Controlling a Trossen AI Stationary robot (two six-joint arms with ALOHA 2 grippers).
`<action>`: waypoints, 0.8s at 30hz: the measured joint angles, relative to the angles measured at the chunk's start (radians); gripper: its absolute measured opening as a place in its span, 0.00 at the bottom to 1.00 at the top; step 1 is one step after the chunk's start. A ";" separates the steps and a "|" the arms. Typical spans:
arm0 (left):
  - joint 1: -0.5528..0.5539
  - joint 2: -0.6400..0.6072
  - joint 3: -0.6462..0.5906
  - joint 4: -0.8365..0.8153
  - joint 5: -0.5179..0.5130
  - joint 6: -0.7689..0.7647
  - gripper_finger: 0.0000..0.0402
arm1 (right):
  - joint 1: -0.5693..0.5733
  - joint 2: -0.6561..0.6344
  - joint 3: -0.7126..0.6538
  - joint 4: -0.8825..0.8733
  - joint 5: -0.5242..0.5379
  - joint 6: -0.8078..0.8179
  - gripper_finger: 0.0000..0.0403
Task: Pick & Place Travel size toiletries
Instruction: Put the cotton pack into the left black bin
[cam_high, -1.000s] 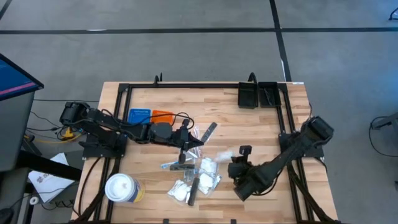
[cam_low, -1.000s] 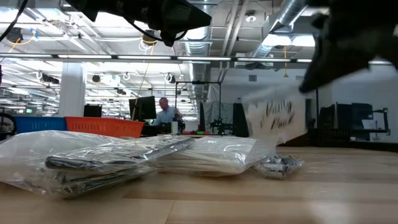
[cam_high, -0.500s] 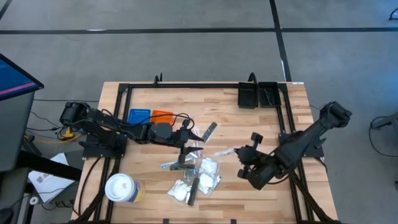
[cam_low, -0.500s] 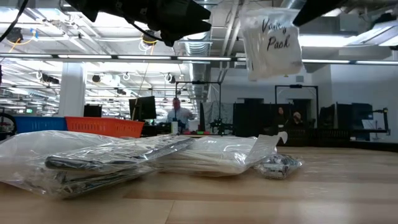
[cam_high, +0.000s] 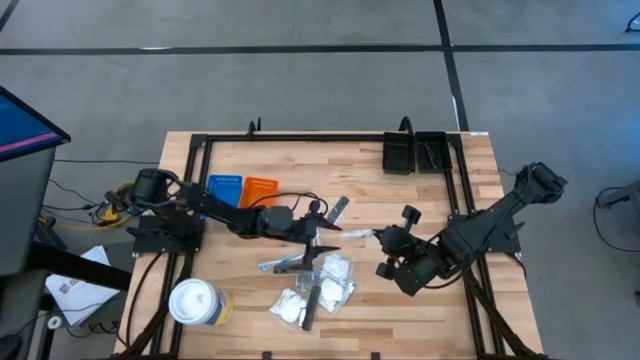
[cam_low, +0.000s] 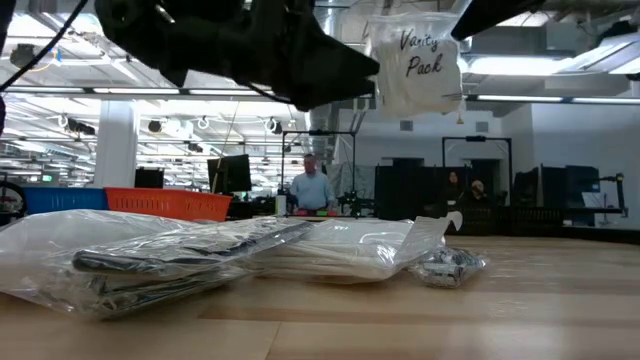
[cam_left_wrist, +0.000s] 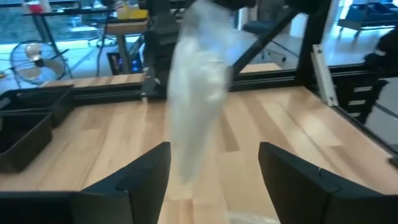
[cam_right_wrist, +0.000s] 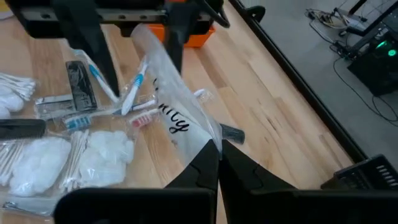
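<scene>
A clear packet (cam_low: 416, 66) printed "Vanity Pack", with white contents, hangs in the air over the table's middle, and my right gripper (cam_right_wrist: 217, 147) is shut on it. My left gripper (cam_left_wrist: 214, 149) stands open just left of it (cam_high: 334, 232), level. The packet (cam_left_wrist: 198, 93) shows ahead between its fingers, which do not touch it. The other travel size toiletries (cam_high: 315, 280) lie in a pile on the wood below: toothbrushes (cam_right_wrist: 134, 87), cotton packets (cam_right_wrist: 37, 158) and a dark stick (cam_high: 338, 210). My right gripper pinches one end of the packet (cam_right_wrist: 206, 138) between its two shut fingers. It comes from the table's right side, slanting down. The packet is lifted clear of the table and reaches from the fingers toward my left gripper.
A blue tray (cam_high: 224, 186) and an orange tray (cam_high: 260, 186) sit at the far left. A white lidded cup (cam_high: 195, 302) stands at the near left, and black bins (cam_high: 415, 150) at the far right. A black frame (cam_high: 300, 138) rims the table. People stand in the room beyond.
My right gripper has risen with the packet, lifting it clear of the table, then carried it a little toward the table's left. My left gripper has gone toward the table's right, up to the packet.
</scene>
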 joint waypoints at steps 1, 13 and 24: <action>0.006 0.004 0.000 0.004 0.000 -0.003 0.61 | 0.003 0.000 0.000 0.000 0.002 0.000 0.00; 0.025 0.005 0.001 0.052 0.019 -0.013 0.62 | -0.006 0.000 0.000 0.037 0.011 -0.023 0.00; 0.024 0.005 0.001 0.051 0.108 -0.034 0.53 | -0.019 0.000 0.000 0.084 0.011 -0.079 0.00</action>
